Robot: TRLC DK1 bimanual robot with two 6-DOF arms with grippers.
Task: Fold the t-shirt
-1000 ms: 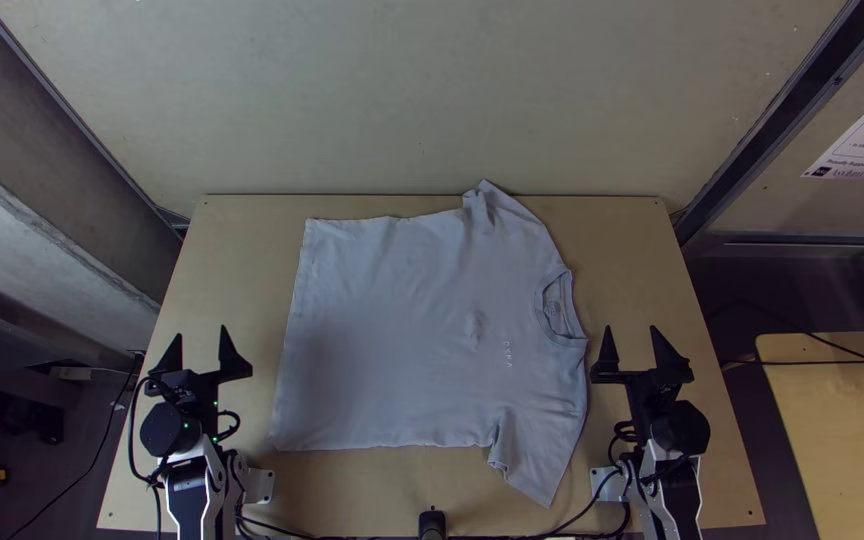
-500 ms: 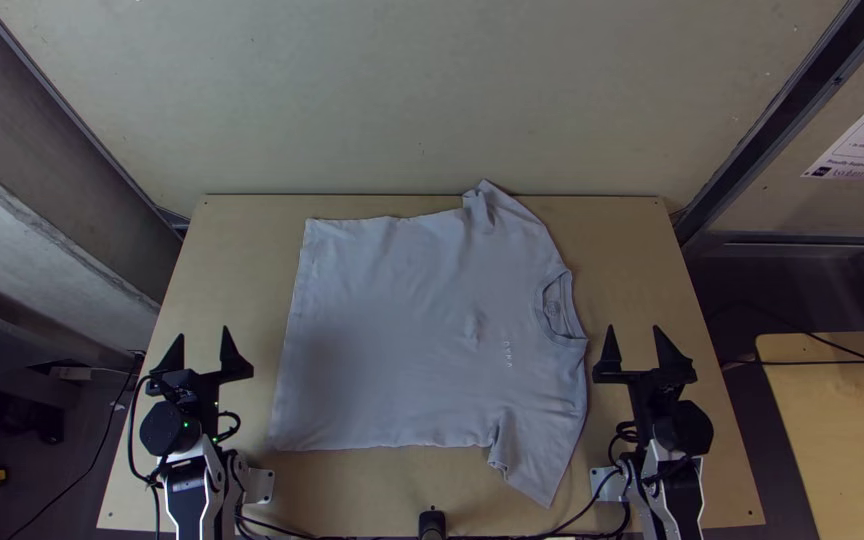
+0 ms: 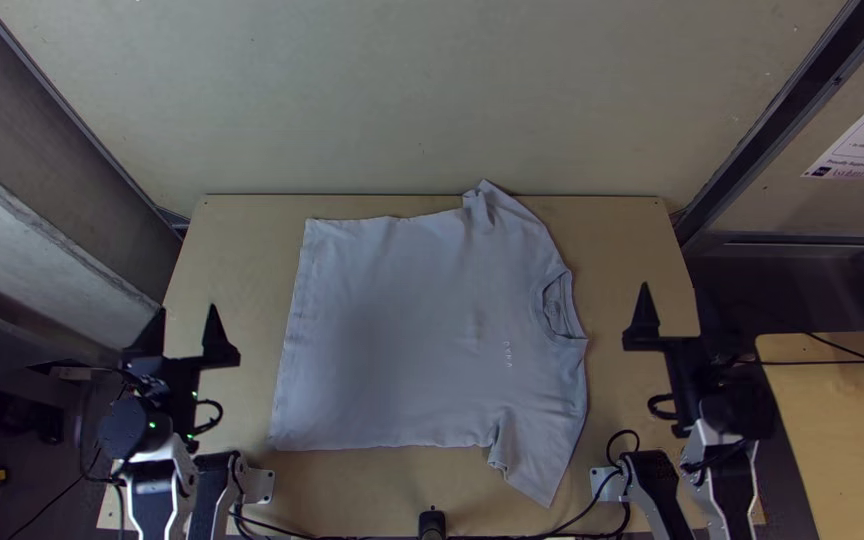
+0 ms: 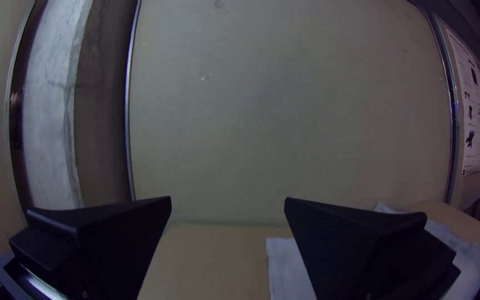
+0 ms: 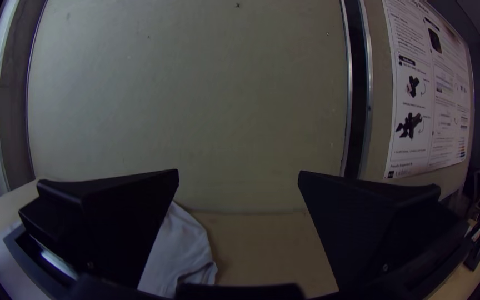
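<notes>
The pale grey cloth t-shirt (image 3: 412, 340) lies spread flat on the light wooden worktop (image 3: 352, 490), neck hole (image 3: 555, 306) toward my right side. My wide flat black left fingers (image 3: 217, 345) and my wide flat black right fingers (image 3: 644, 325) are apart, with nothing in them. The far sleeve (image 3: 500, 208) pokes a bit past the back edge, so I might miss it or rub the wall. The near sleeve (image 3: 535, 462) has wrinkles where it joins the body; if I fold over them, I may get a lump. The cloth looks thin, so I could grab just the top layer, or pull harder on one side and twist it. Since the earlier frame, both my hands have moved up. The shirt hasn't moved.
</notes>
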